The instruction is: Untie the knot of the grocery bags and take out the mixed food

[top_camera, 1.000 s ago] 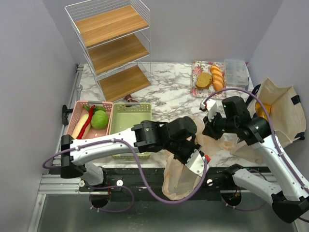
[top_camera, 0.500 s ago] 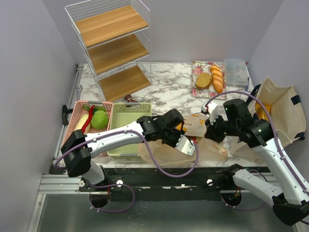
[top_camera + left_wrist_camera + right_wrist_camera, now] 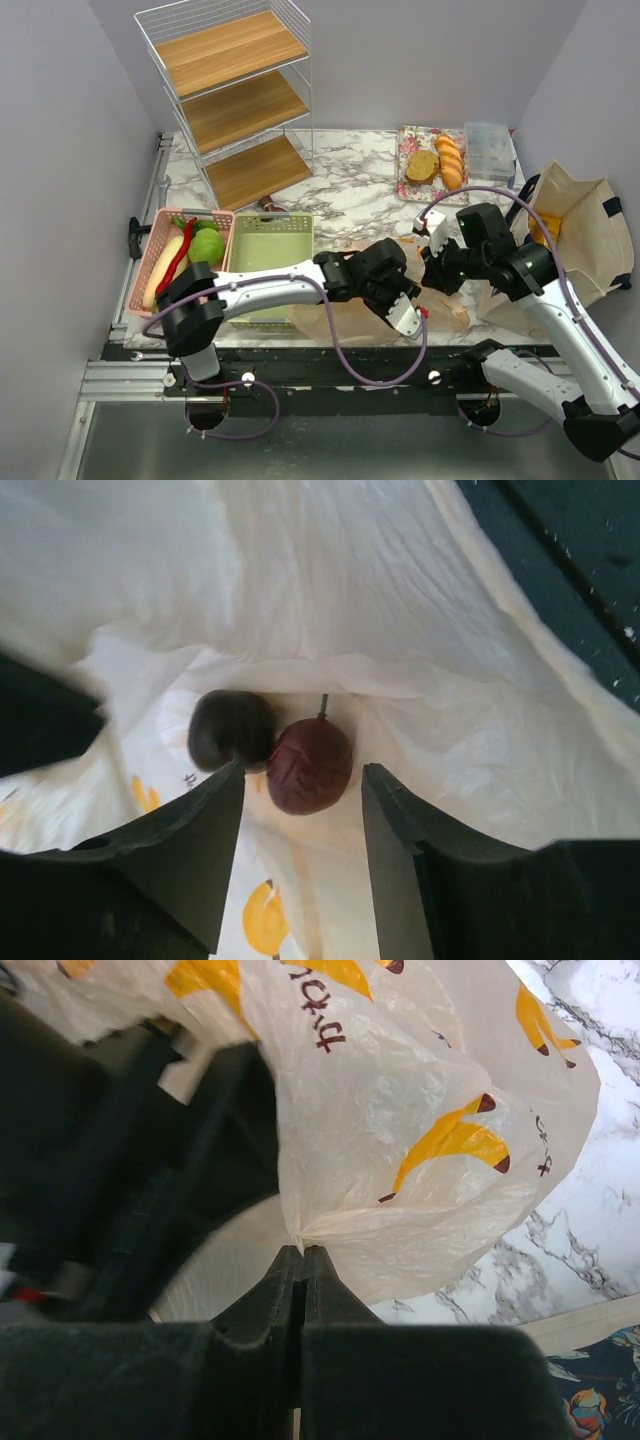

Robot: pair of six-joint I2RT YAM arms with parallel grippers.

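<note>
Tan plastic, thin and crinkled, filled both wrist views. The grocery bag point(image 3: 335, 320) lay slumped at the near edge of the marble table point(image 3: 350, 200), printed with orange crescent shapes and dark brown lettering that was upside down and too small to read. The left gripper point(image 3: 303, 780) sat inside it, jaws spread wide and grasping nothing. Just beyond its fingertips were two maroon balls point(image 3: 312, 758), touching: one nearly black and smooth, the other redder and wrinkled, with a short stem. The right gripper point(image 3: 301, 1252) was clamped tight on a gathered fold of the bag's film. From above, the left arm hid the bag's mouth. Well apart, a pink basket point(image 3: 160, 222) held a green vegetable point(image 3: 207, 248), a pale radish point(image 3: 160, 278) and a red chilli point(image 3: 178, 255).
</note>
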